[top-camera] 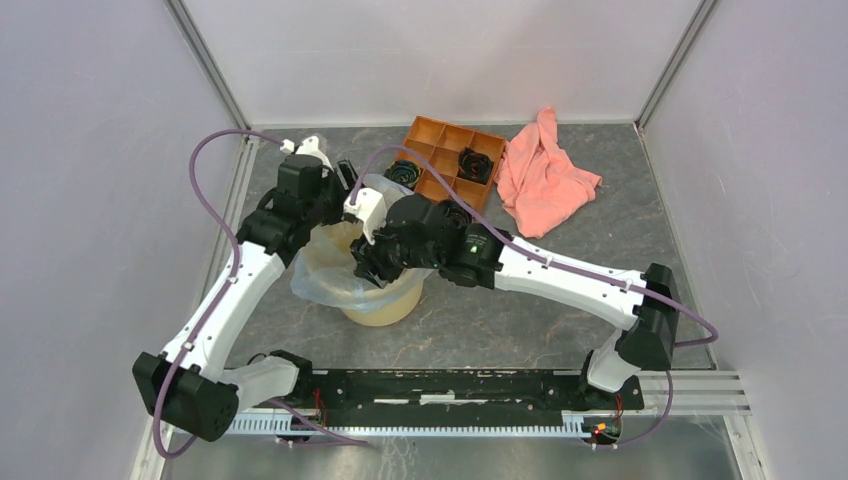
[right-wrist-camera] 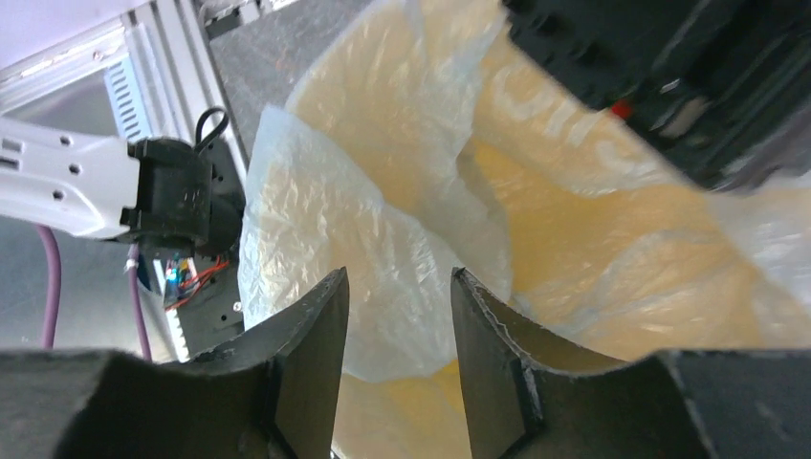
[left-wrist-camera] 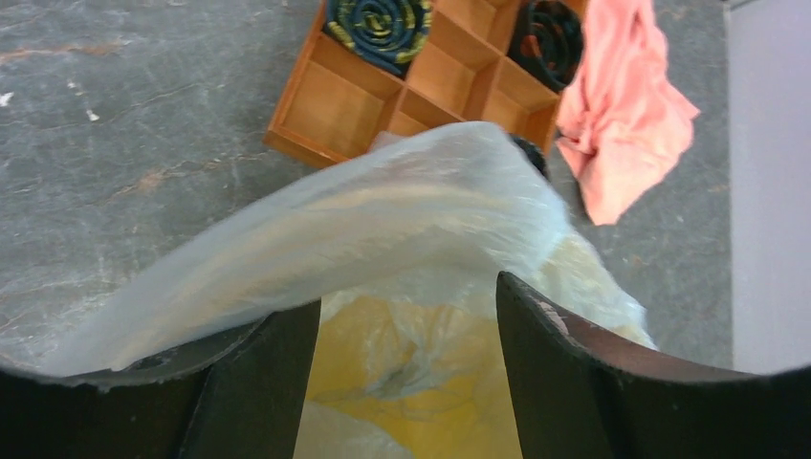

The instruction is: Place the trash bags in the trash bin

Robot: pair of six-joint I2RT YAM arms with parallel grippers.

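Both spread: left pincer [left-wrist-camera: 406, 311], right pincer [right-wrist-camera: 397, 287], above upright trash bin [top-camera: 388, 306]; trash bag [top-camera: 322, 280] mouth-up over its rim.

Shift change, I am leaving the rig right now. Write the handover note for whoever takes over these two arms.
Left gripper: open above the bin mouth, with bag film just past its tips and no grip visible.
Right gripper: open, with a fold of film beyond its tips.
Trash bag: draped over the trash bin, part inside and part hanging outside the left rim.
Done: the bag is at the bin and partly in.
Left: probably push the hanging part inside, then clear both arms.
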